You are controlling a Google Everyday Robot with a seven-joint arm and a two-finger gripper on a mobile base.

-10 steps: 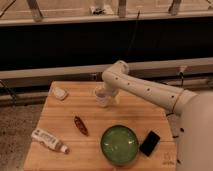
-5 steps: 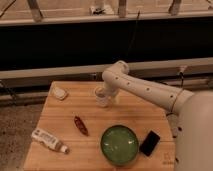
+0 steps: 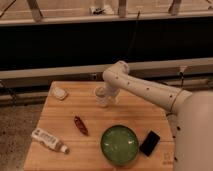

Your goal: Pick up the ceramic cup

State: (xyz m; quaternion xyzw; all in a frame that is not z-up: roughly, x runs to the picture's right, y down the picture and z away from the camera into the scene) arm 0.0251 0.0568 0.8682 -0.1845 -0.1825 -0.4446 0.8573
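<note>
White and handleless, the ceramic cup (image 3: 101, 96) stands upright near the back middle of the wooden table (image 3: 57, 116). The gripper (image 3: 110, 95) sits right at the cup's right side, at the end of a white arm (image 3: 150, 92); whether it is open, closed or gripping cannot be told. Towards the front lie a green bowl (image 3: 120, 145), a black slab (image 3: 149, 143), a reddish-brown item (image 3: 81, 125) and a white tube (image 3: 49, 140)

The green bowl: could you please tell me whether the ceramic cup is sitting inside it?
No, the ceramic cup stands on the table at the gripper, apart from and behind the green bowl.
</note>
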